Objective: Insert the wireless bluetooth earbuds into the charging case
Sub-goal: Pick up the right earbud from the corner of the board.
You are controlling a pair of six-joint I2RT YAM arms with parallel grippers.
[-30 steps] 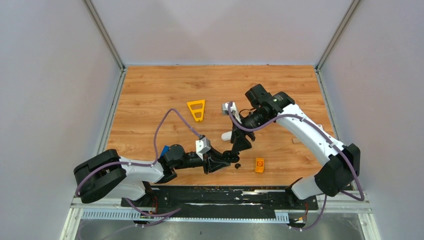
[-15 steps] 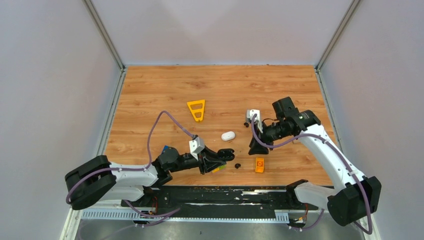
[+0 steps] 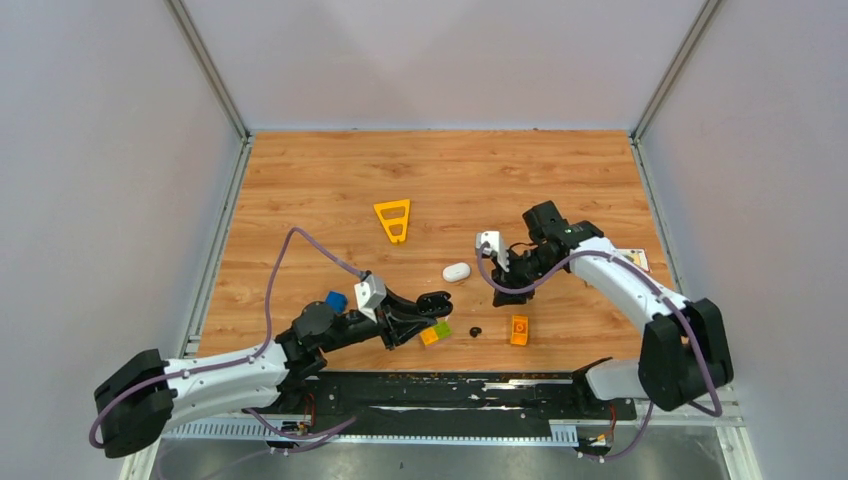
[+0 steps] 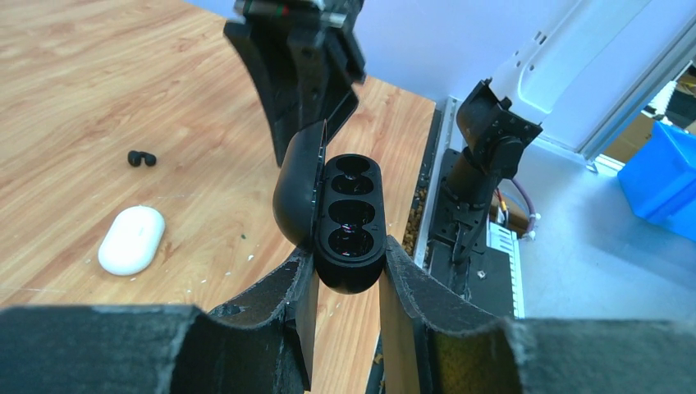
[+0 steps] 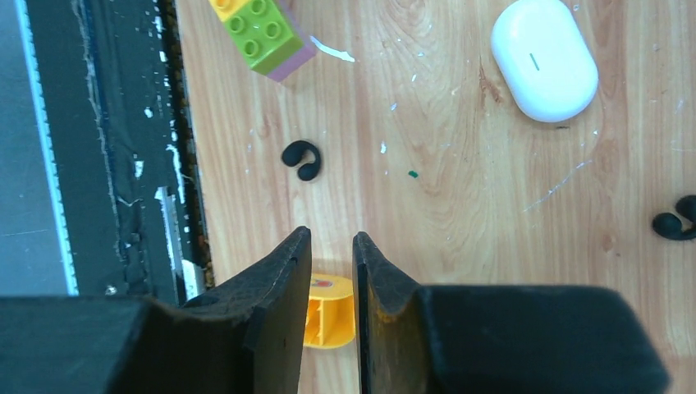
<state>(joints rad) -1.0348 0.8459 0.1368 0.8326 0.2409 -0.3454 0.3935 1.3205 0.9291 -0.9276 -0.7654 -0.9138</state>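
**Left end effector** [image 4: 346, 250]: clenched on the near end of the black charging case [image 4: 349, 205], with the fingers pressing its two long sides. This grip leaves the far end and the wells uncovered for loading. The case's long axis runs straight out along the fingers, away from the wrist and toward the right arm. The lid [image 4: 297, 185] is swung open on one long side and stands edge-on. The wells therefore face the wrist camera unobstructed. No earbud is seen seated in them.

**Right end effector** [image 5: 330, 235]: released, with the jaws narrowed to a slim gap and nothing between them. The fingers point down at the worktop [image 5: 460, 246]. The end effector hangs over the orange brick [image 5: 328, 316]. One black earbud [image 5: 301, 159] lies near its tips, and a second earbud [image 5: 677, 220] lies well apart to the side. Both lie flat and loose on the wood as curled hooks. A slim gap suits a part this small.

**White case** [image 5: 544, 59]: closed, lying flat on the worktop, apart from both end effectors.

**Judged step**: pick up the nearer earbud. Neither earbud is in the charging case yet.
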